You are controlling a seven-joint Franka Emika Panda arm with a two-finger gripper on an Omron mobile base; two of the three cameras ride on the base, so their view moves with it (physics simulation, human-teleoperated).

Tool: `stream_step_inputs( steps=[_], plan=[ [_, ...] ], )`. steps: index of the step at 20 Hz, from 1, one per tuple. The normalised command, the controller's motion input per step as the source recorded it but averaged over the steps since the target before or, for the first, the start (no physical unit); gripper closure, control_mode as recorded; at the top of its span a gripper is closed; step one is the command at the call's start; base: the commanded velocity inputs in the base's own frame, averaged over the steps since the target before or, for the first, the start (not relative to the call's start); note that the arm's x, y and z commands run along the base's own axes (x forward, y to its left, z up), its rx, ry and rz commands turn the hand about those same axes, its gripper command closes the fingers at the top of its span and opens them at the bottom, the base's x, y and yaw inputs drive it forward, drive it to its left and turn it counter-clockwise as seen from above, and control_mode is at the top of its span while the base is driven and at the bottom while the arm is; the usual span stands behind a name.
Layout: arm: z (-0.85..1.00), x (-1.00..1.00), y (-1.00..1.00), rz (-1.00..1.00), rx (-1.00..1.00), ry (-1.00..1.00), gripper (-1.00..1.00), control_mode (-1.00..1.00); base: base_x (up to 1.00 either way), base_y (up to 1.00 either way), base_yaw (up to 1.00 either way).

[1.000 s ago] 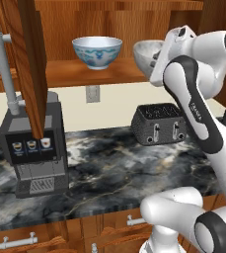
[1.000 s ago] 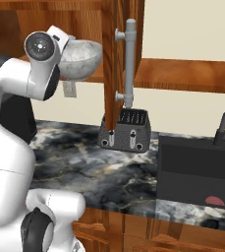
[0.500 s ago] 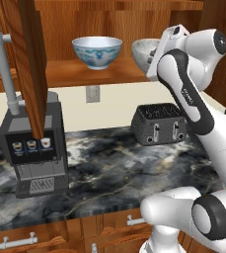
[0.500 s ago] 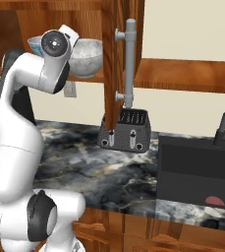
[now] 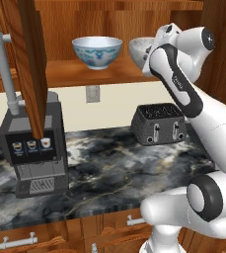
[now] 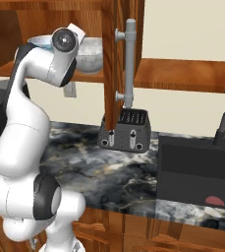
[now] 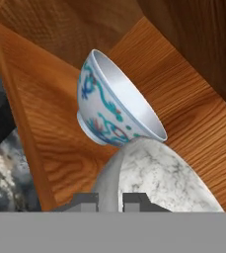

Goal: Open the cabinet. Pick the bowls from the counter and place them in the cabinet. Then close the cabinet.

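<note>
cabinet [image 5: 30,59]: doors swung open, claw inside over its shelf
speckled stone bowl [image 7: 156,178]: in the claw, above the shelf
blue-patterned white bowl [image 7: 117,106]: just beyond the claw, beside the stone bowl
claw [image 7: 110,201]: pinched nearly shut on the stone bowl's rim

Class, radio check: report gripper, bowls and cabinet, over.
Gripper shut on speckled bowl at cabinet shelf. Patterned bowl already on shelf. Cabinet doors open; nothing blocking.
</note>
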Motion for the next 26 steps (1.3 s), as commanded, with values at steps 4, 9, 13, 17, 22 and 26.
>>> stream_step_inputs(
  steps=[4, 9, 13, 17, 22, 26],
  plan=[
    [0.00, 0.40, -0.06, 0.00, -0.02, 0.00, 1.00, -1.00, 0.00, 0.00, 0.00],
    [0.00, 0.38, -0.08, 0.00, -0.02, 0.00, 1.00, -1.00, 0.00, 0.00, 0.00],
    [0.00, 0.37, -0.06, 0.00, -0.01, 0.00, 1.00, -1.00, 0.00, 0.00, 0.00],
    [-0.02, 0.37, -0.01, 0.00, 0.00, 0.00, 1.00, -1.00, 0.00, 0.00, 0.00],
    [-0.08, 0.36, -0.01, 0.00, 0.00, 0.00, 1.00, -1.00, 0.00, 0.00, 0.00],
    [-0.12, 0.36, -0.02, 0.00, 0.00, 0.00, 1.00, -1.00, 0.00, 0.00, 0.00]
  ],
)
